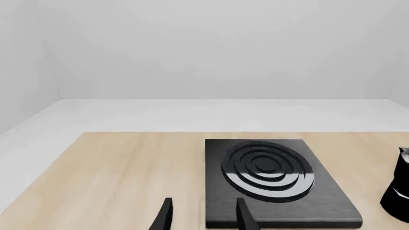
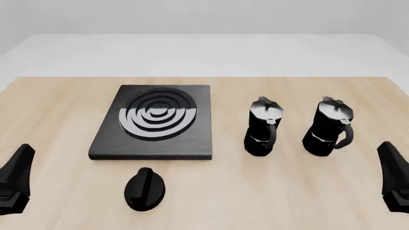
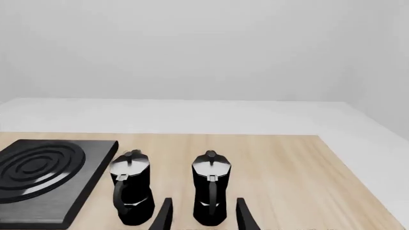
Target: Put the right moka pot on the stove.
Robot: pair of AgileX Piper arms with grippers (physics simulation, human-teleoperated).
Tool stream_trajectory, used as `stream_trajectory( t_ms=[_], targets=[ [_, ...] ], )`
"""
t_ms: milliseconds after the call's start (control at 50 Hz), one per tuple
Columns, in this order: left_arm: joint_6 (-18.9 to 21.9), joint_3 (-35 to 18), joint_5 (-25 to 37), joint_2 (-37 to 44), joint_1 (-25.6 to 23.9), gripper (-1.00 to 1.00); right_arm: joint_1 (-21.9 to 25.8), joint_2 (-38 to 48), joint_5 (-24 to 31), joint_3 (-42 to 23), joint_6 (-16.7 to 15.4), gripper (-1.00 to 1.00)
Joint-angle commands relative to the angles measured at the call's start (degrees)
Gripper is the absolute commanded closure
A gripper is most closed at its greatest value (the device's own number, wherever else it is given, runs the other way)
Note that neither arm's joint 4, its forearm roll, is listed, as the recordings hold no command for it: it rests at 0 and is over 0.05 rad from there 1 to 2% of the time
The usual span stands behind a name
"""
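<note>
Right moka pot (image 2: 327, 127) stands upright at centre-right of the front view, untouched; right gripper (image 3: 203, 215) has jaws apart and empty, lined up on it from the near side, probably for a reach; second moka pot (image 2: 262, 127) just beside it; stove (image 2: 153, 122) at centre-left, well apart, rings bare; left gripper (image 1: 203, 216) spread, idle, facing the stove; knob (image 2: 144, 189) lower left.

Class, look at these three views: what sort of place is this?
Likely a simulated kitchen tabletop: a stove with concentric rings, two moka pots and a stove knob on a wooden table.
</note>
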Motion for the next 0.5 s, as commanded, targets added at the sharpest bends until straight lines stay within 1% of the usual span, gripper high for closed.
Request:
stream_trajectory(
  t_ms=[20,40,80,100,120,160,200,220,280,320,360,380,420,440,500],
  targets=[
    [0.0,-0.1,-0.1,0.3,0.0,-1.00,-1.0,4.8,-3.7,0.8,0.9,-1.00],
    [0.0,-0.1,-0.1,0.3,0.0,-1.00,-1.0,4.9,-3.8,0.8,0.9,-1.00],
    [0.0,-0.1,-0.1,0.3,0.0,-1.00,-0.8,8.0,-5.6,0.5,0.1,-1.00],
    [0.0,-0.1,-0.1,0.3,0.0,-1.00,-0.6,8.8,-6.2,0.3,1.2,-1.00],
    [0.0,-0.1,-0.1,0.3,0.0,-1.00,-0.6,8.9,-6.3,0.3,1.2,-1.00],
    [0.0,-0.1,-0.1,0.3,0.0,-1.00,-0.9,12.4,-9.0,0.6,1.0,-1.00],
    [0.0,-0.1,-0.1,0.3,0.0,-1.00,-0.8,14.0,-10.3,0.6,1.3,-1.00],
    [0.0,-0.1,-0.1,0.3,0.0,-1.00,-1.3,17.3,-12.9,0.8,1.0,-1.00],
    [0.0,-0.1,-0.1,0.3,0.0,-1.00,-1.1,18.7,-14.5,0.9,1.9,-1.00],
    [0.0,-0.1,-0.1,0.3,0.0,-1.00,-1.5,23.1,-18.2,1.2,1.6,-1.00],
    [0.0,-0.1,-0.1,0.3,0.0,-1.00,-1.6,26.2,-21.1,1.2,2.3,-1.00],
    [0.0,-0.1,-0.1,0.3,0.0,-1.00,-1.9,28.6,-23.2,1.3,1.9,-1.00],
    [0.0,-0.1,-0.1,0.3,0.0,-1.00,-2.0,30.6,-25.1,1.3,2.1,-1.00],
    [0.0,-0.1,-0.1,0.3,0.0,-1.00,-2.3,33.4,-27.3,1.4,1.8,-1.00],
    [0.0,-0.1,-0.1,0.3,0.0,-1.00,-2.3,36.8,-30.6,1.3,2.0,-1.00]
  ],
)
